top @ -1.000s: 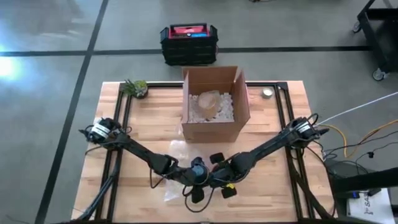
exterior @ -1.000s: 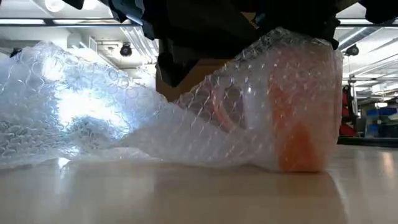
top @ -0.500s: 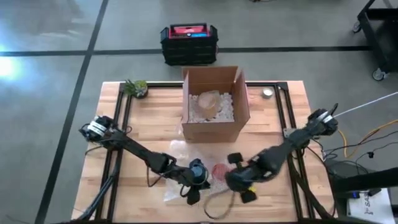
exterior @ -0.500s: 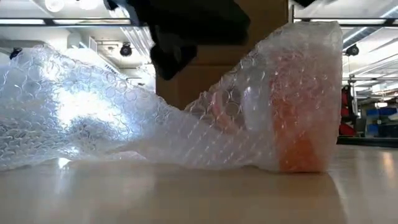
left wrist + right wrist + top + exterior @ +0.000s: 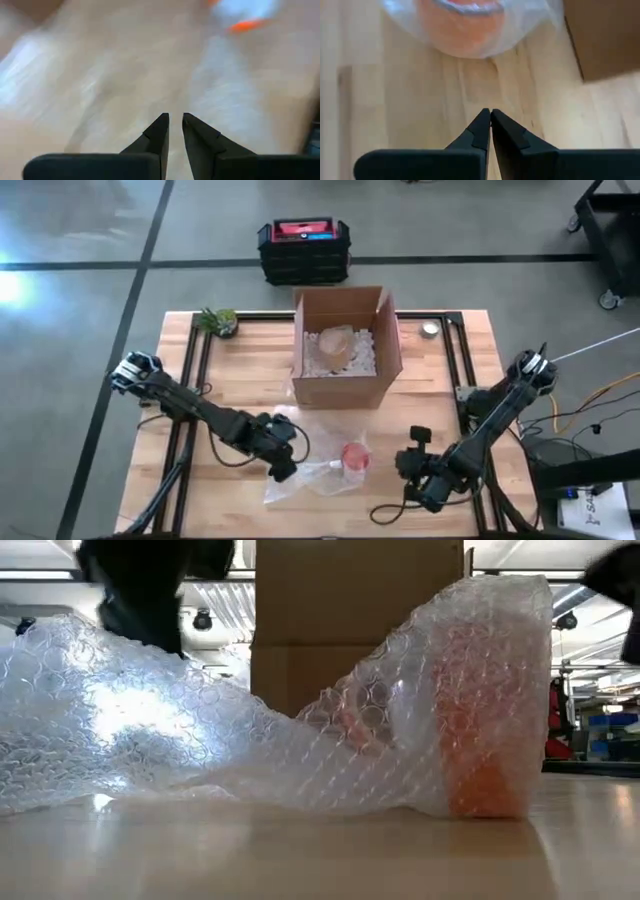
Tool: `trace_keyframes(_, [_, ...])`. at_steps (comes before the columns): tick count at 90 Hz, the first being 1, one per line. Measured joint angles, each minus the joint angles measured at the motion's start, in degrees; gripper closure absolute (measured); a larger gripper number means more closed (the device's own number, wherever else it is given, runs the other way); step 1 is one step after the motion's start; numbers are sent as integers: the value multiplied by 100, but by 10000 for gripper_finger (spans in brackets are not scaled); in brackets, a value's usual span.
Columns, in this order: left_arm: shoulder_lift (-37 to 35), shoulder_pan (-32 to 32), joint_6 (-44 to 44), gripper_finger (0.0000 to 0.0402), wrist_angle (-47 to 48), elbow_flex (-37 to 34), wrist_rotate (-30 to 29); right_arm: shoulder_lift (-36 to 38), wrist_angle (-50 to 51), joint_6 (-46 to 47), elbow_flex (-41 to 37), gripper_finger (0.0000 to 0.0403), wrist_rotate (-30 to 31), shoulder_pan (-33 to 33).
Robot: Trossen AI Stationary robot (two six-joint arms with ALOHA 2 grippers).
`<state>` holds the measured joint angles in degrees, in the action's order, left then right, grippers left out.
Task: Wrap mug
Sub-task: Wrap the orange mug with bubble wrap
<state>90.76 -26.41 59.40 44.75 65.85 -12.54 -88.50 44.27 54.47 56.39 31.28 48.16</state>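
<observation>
An orange mug (image 5: 354,457) stands upright on its base on the wooden table, covered by a sheet of clear bubble wrap (image 5: 160,730) that trails off toward the table's left. In the low view the wrapped mug (image 5: 487,710) shows at the right. My left gripper (image 5: 288,470) hovers at the left edge of the wrap, slightly open with nothing between its fingers (image 5: 159,131). My right gripper (image 5: 403,462) is to the right of the mug, shut and clear of it, and the mug (image 5: 465,30) lies ahead of its fingertips.
An open cardboard box (image 5: 345,345) stands behind the mug, with white filler and a wrapped item inside. A small plant (image 5: 218,320) sits at the far left and a small round object (image 5: 430,330) at the far right. Bare wood lies along the near edge.
Both grippers have left the mug. My right gripper has drawn back toward the table's right and near edges. My left gripper has pulled away toward the left edge. The wrapped mug stays upright in place, and the wrap keeps its shape.
</observation>
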Motion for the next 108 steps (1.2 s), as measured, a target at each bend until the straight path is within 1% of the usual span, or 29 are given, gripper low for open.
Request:
trace_keyframes(7, [32, 6, 311, 314, 168, -72, -53, -39, -312, 89, -251, 401, 92, -7])
trace_keyframes(15, [35, 10, 666, 269, 109, -305, -54, -88, -632, 149, -430, 401, 319, -19])
trace_keyframes(24, [35, 17, 1057, 215, 47, -656, -18, -123, -947, 126, -534, 401, 604, -17])
trace_keyframes(32, [37, 17, 1477, 176, -106, -1017, -144, -121, -1210, -9, -621, 401, 647, -17])
trace_keyframes(41, [37, 17, 1807, 149, -543, -1430, -299, -121, -1399, -143, -701, 401, 772, -17])
trace_keyframes(50, [51, 21, 1971, 143, -1490, -1908, -277, -121, -1506, -152, -743, 401, 849, -23])
trace_keyframes(58, [42, 17, 1946, 157, -2437, -2322, -256, -121, -1511, -154, -744, 401, 943, -29])
trace_keyframes(64, [42, 19, 1930, 186, -2908, -2470, -240, -121, -1530, -187, -745, 401, 971, -36])
trace_keyframes(68, [29, 20, 1938, 216, -2942, -2514, -208, -121, -1555, -259, -749, 401, 988, -47])
trace_keyframes(74, [5, 8, 1907, 273, -2948, -2504, -206, -121, -1666, -339, -754, 401, 993, -56])
trace_keyframes(82, [5, 6, 1618, 361, -2925, -2333, -133, -121, -1819, -471, -755, 401, 988, -89])
trace_keyframes(85, [0, 2, 1495, 381, -2945, -2197, -130, -121, -1885, -533, -755, 401, 987, -94])
trace_keyframes(88, [-22, -6, 1357, 388, -3029, -2036, -200, -121, -1939, -611, -755, 401, 988, -102])
trace_keyframes(97, [-67, -5, 734, 383, -3025, -1489, -490, -121, -2081, -818, -755, 401, 984, -160])
trace_keyframes(108, [-25, -4, -55, 396, -3010, -766, -1021, -169, -2186, -870, -755, 401, 986, -210])
